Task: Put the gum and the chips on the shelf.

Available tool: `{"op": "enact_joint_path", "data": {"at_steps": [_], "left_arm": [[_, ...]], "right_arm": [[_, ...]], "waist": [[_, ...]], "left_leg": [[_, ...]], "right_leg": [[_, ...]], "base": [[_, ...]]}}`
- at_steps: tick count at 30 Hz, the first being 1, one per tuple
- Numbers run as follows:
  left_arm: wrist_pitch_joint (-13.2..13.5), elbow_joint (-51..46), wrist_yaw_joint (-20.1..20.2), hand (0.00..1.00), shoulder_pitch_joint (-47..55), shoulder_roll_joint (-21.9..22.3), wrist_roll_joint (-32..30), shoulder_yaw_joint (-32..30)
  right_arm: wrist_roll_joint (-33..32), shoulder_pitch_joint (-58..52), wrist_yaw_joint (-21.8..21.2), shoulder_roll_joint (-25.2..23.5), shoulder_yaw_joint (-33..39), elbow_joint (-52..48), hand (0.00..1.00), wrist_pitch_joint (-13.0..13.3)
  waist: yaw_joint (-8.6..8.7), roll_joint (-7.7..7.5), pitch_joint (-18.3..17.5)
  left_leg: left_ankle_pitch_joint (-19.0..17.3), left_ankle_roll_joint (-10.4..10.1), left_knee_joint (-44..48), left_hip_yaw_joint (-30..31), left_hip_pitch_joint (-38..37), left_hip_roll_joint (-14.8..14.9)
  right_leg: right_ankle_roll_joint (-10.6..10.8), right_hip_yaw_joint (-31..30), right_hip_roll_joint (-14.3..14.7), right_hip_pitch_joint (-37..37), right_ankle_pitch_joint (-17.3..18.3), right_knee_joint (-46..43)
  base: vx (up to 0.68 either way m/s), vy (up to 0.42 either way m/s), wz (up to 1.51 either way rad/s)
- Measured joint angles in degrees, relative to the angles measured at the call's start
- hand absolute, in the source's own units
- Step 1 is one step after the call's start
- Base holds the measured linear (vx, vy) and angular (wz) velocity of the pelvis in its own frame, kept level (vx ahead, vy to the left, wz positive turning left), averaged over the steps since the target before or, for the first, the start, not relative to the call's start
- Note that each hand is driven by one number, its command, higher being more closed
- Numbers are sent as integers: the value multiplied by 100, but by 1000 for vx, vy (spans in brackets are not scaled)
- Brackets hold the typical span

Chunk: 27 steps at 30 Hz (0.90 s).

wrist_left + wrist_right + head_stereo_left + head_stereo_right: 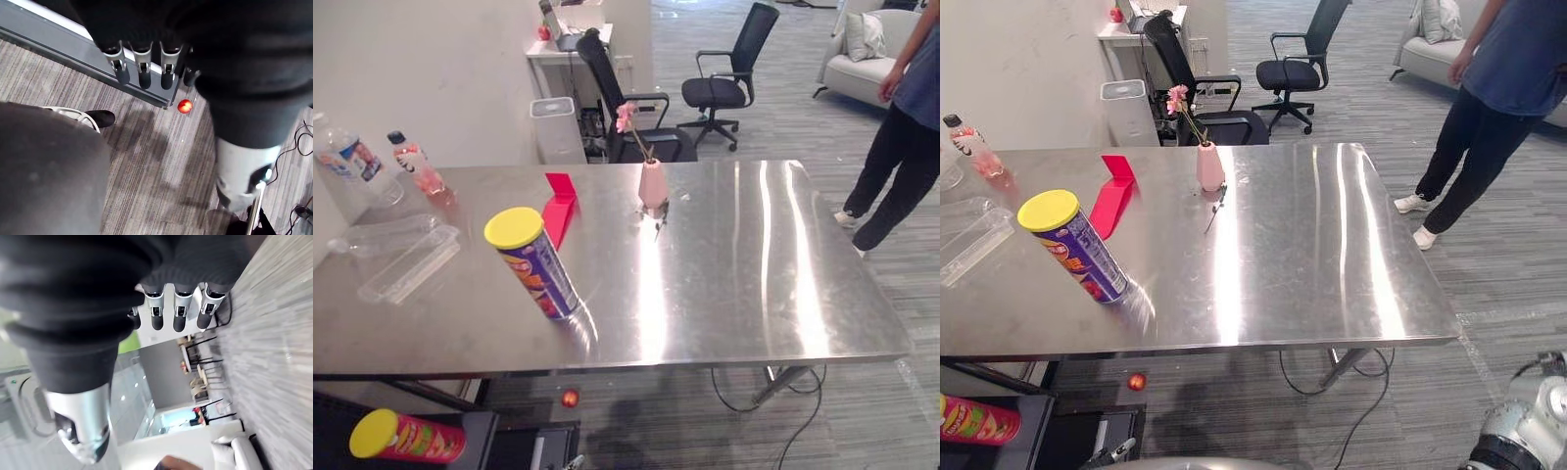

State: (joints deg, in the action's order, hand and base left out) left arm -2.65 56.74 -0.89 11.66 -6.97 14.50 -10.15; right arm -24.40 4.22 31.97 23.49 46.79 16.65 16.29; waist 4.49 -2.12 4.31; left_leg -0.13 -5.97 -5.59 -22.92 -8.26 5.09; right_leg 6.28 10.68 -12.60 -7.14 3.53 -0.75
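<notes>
Your left hand hangs low and your right is raised and points level, with nothing in them. The left hand (pixel 145 73) has its fingers straight over the floor, and the right hand (pixel 178 313) is likewise relaxed and empty. The purple can (pixel 538 266) of chips stands lid-up on the counter (pixel 754 294), toward its left front and apart from everything else. A red can (pixel 406 438) already stands on the black shelf (pixel 499 431) below the counter's left corner. The red box (pixel 558 208) just behind the purple can may be the gum; I cannot tell for sure.

I'd judge that reaching for the purple can is the step now. Use your left hand, since the can is on that side. Come in from the side at mid-body, thumb opposite the fingers, and close firmly before you lift, because the smooth tube could slip or tip. Keep clear of the vase (pixel 652 186).
</notes>
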Motion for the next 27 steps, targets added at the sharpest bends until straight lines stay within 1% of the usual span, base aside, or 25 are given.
{"op": "enact_joint_path", "data": {"at_steps": [2, 3, 4, 5, 7, 8, 10, 11, 12, 13, 14, 15, 17, 19, 21, 22, 23, 26, 27], "left_arm": [[-6, -42, 0, 0, 18, -9, -6, 36], [-34, -89, -6, 0, 29, -15, -29, 70], [-42, -98, -6, 0, 29, -16, -71, 74], [-43, -124, -9, 0, 29, -16, -194, 78], [-37, -148, -17, 0, 37, -13, -228, 84], [-37, -148, -22, 0, 38, -13, -228, 84], [-28, -144, -37, 0, 48, -18, -234, 84], [-24, -144, -43, 0, 65, -17, -237, 84], [-3, -139, -42, 0, 108, -11, -241, 91], [17, -134, -41, 0, 146, -9, -285, 94], [26, -130, -41, 0, 152, -11, -373, 103], [69, -98, -41, 0, 155, -16, -438, 141], [144, -63, -47, 0, 215, -14, -446, 145], [176, -34, -52, 0, 229, -19, -451, 151], [253, -19, -61, 0, 246, -22, -450, 190], [266, -20, -62, 0, 270, -22, -450, 190], [266, -20, -62, 0, 288, -45, -451, 194], [273, -19, -61, 0, 369, -48, -451, 197], [280, -20, -59, 0, 414, -47, -451, 200]], "right_arm": [[217, 0, -87, -6, -293, -354, 0, 2], [449, -1, -357, -14, -582, -716, 0, -56], [515, 1, -485, -13, -699, -856, 0, -103], [674, 0, -764, -14, -921, -1108, 0, -182], [823, 3, -1270, -15, -1317, -1449, 0, -332], [833, 3, -1432, -15, -1410, -1525, 0, -373], [859, 7, -2023, -14, -1702, -1712, 0, -493], [855, 7, -2155, -14, -1773, -1740, 0, -536], [851, 6, -2412, -13, -1929, -1813, 0, -602], [845, 11, -2655, -10, -2103, -1847, 0, -612], [832, 12, -2774, -10, -2175, -1854, 0, -613], [813, 15, -2983, -4, -2332, -1854, 0, -632], [811, 80, -3343, -1, -2731, -1860, 0, -717], [810, 109, -3530, -1, -2882, -1892, 0, -789], [798, 177, -3903, 2, -3115, -1923, 0, -884], [795, 249, -4006, 3, -3241, -1925, 0, -897], [768, 374, -4176, 9, -3425, -1990, 0, -977], [752, 484, -4383, 12, -3695, -2039, 0, -1024], [753, 546, -4481, 12, -3820, -2045, 0, -1077]], "waist": [[0, 0, 0], [-4, -1, 1], [-5, -3, 1], [-11, -2, 0], [-30, -3, 0], [-36, -2, 0], [-56, -1, 0], [-84, -1, 0], [-149, -5, 0], [-159, -22, -11], [-153, -27, -15], [-156, -26, -15], [-171, -24, -14], [-203, -23, -14], [-331, -25, -12], [-334, -30, -13], [-321, -33, -8], [-339, -33, -6], [-351, -33, -6]], "left_leg": [[0, 0, 0, 11, 0, 0], [1, 1, -1, 30, 2, 0], [2, 3, -1, 41, 5, 1], [5, 6, -2, 105, 13, 0], [30, 35, -13, 202, 41, -1], [42, 47, -19, 225, 57, -2], [98, 62, -35, 343, 131, -10], [104, 63, -37, 347, 131, -11], [118, 63, -38, 369, 134, -21], [144, 74, -38, 489, 182, -38], [172, 82, -38, 546, 218, -45], [219, 87, -38, 652, 287, -45], [276, 91, -38, 828, 370, -44], [302, 101, -38, 909, 399, -48], [337, 111, -39, 996, 427, -52], [347, 116, -39, 1046, 451, -56], [384, 128, -39, 1138, 526, -70], [400, 134, -39, 1188, 554, -80], [408, 135, -38, 1233, 571, -87]], "right_leg": [[32, 12, -2, 5, -19, -1], [54, 35, -3, 7, -32, -1], [56, 47, -3, 7, -33, -1], [57, 83, -3, 0, -33, -1], [62, 165, -3, -4, -30, -6], [63, 181, -3, -1, -30, -6], [74, 297, -12, 0, -22, -4], [89, 305, -14, -2, -13, -4], [141, 330, -27, -7, 21, -6], [201, 427, -44, -13, 61, -10], [224, 487, -54, -11, 76, -19], [229, 589, -52, -12, 79, -28], [230, 765, -45, -43, 79, -28], [230, 836, -44, -70, 79, -26], [230, 926, -42, -107, 78, -22], [230, 967, -41, -114, 78, -23], [231, 1072, -46, -112, 78, -18], [244, 1114, -47, -123, 69, -5], [244, 1152, -48, -137, 69, -3]], "base": [[-23, -14, -3], [-39, -21, 0], [-54, -28, 4], [-48, -29, 9], [-57, -32, 12], [-63, -27, 18], [-71, -29, 20], [-59, -24, 8], [-63, -40, 12], [-39, -31, 22], [-47, -46, 40], [-44, -39, 45], [-54, -42, 43], [-25, -15, 27], [-33, -11, 23], [-37, -11, 30], [-30, -9, 28], [-16, 0, 15], [-1, -4, 18]]}}
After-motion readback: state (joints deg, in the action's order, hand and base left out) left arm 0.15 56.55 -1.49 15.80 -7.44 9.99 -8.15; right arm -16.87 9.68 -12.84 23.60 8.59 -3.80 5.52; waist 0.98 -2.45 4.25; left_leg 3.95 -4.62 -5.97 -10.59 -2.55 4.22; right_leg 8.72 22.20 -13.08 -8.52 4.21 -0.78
